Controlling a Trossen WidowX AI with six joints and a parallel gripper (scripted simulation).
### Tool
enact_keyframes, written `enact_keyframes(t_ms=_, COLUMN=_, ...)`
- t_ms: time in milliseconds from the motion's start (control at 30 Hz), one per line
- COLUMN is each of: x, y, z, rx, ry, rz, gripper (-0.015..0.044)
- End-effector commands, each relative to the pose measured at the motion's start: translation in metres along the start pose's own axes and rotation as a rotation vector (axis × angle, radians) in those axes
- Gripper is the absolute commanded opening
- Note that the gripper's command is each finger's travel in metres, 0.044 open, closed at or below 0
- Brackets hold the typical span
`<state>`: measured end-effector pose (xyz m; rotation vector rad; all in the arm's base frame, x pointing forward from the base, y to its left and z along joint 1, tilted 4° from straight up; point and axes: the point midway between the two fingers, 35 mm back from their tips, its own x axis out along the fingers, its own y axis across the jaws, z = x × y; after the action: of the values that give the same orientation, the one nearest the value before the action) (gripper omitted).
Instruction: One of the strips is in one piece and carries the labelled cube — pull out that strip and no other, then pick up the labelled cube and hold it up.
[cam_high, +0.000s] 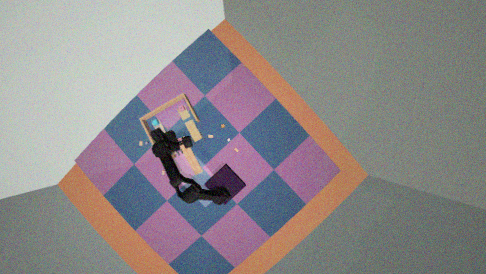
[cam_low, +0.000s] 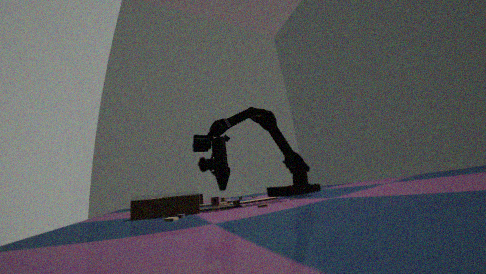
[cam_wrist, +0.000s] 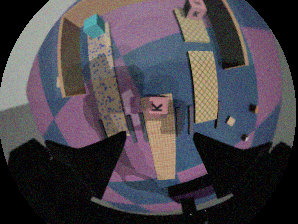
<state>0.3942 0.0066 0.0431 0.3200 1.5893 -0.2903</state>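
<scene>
My gripper (cam_high: 178, 152) (cam_low: 223, 189) (cam_wrist: 160, 135) is open and empty, above the middle strip. A pink cube marked K (cam_wrist: 158, 106) sits on the far end of that tan grid-patterned strip (cam_high: 192, 161) (cam_wrist: 163, 155), which looks unbroken. It shows between and a little beyond the fingertips; the arm hides it in the top view. A blue-speckled strip (cam_wrist: 104, 85) lies to the left with a cyan cube (cam_high: 155, 122) (cam_wrist: 94, 26) at its far end. The right strip is in two parts, a near piece (cam_high: 193, 131) (cam_wrist: 203, 87) and a far piece (cam_wrist: 192, 29), with a gap between. Another pink cube (cam_wrist: 196, 9) is on the far piece; its marking is unreadable.
A low wooden wall (cam_low: 166, 206) (cam_wrist: 72, 60) (cam_wrist: 227, 35) encloses the far ends of the outer strips on three sides. Thin dark rails (cam_wrist: 191, 119) flank the strips. Small scattered blocks (cam_high: 210, 136) (cam_wrist: 230, 121) lie to the right. The dark base plate (cam_high: 227, 180) is near the arm's foot.
</scene>
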Motion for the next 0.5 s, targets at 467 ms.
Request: enact_keyframes(t_ms=467, x=-0.002, y=0.005, z=0.031, rx=-0.003, ry=-0.010, rz=-0.001, gripper=0.0282)
